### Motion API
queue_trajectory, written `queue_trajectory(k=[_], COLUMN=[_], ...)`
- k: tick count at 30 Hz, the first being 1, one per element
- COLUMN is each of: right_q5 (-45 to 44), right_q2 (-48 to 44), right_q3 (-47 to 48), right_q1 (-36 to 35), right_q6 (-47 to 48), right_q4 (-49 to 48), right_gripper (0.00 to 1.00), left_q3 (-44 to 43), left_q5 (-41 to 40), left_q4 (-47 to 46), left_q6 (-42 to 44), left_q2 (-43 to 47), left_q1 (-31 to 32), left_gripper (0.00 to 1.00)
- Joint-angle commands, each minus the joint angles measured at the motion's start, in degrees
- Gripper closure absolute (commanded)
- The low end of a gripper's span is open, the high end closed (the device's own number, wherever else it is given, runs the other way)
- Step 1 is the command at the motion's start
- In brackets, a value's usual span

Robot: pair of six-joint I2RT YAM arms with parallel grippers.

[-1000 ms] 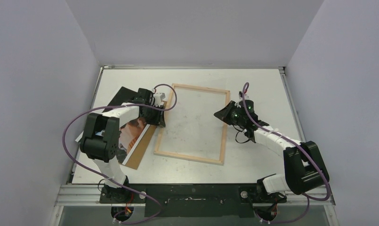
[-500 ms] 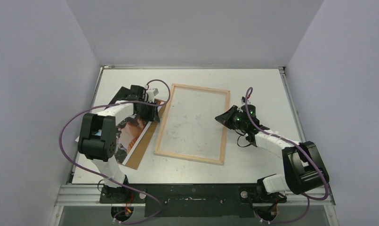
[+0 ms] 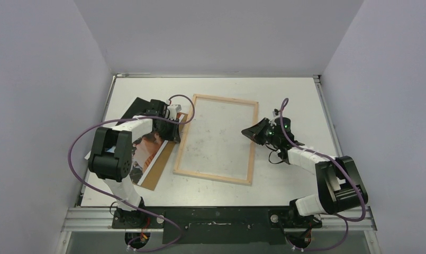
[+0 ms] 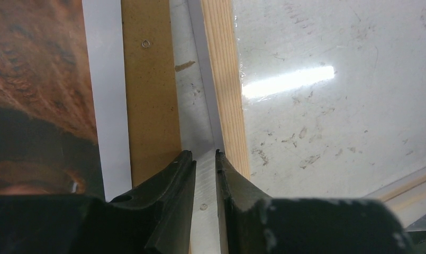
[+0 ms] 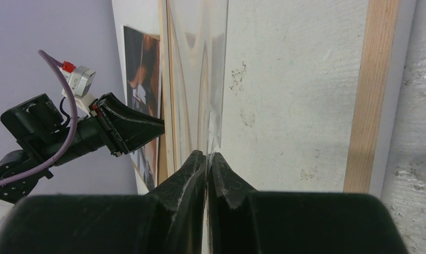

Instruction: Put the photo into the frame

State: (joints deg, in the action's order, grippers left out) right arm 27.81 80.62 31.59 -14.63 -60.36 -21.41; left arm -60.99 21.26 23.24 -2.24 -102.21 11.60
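Two states: left end effector (image 4: 202, 154) narrowly apart beside frame (image 4: 224, 79); right end effector (image 5: 206, 155) together.

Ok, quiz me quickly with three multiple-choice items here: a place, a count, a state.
1. The photo lies: A) left of the frame, on the brown panel; B) inside the frame; C) right of the frame.
2. Wooden frames in view: A) three; B) one; C) two.
3. The right gripper has its jaws: A) wide open; B) holding the photo; C) shut.
Answers: 1 A, the print sits beside the left slat; 2 B, only one shows; 3 C, the tips meet in the wrist view.
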Motion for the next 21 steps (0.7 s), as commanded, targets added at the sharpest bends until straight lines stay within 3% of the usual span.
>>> queue_trajectory(k=[1,17,21], right_q5=[4.54,6.68,4.29], right_q2=[0.98,-0.5,-2.74], right_q3=[0.49,-0.69,-0.78], right_q1=[0.53,-0.56,-0.7], right_q6=[-3.82,-10.25,-11.79], right_q4=[-5.42,-11.44,-8.67], right_gripper=[0.95,0.95,0.95], left_q3=[-0.17,0.43,0.88], left_q5=[0.58,1.96,2.82], left_q4=[-1.81,-2.68,-2.77], left_q6=[1.16,0.1,-0.42], left_q2=[0.56,-0.77,-0.8], left_q1=[0.25,0.93,1.02], left_gripper=[0.81,0.83,0.84])
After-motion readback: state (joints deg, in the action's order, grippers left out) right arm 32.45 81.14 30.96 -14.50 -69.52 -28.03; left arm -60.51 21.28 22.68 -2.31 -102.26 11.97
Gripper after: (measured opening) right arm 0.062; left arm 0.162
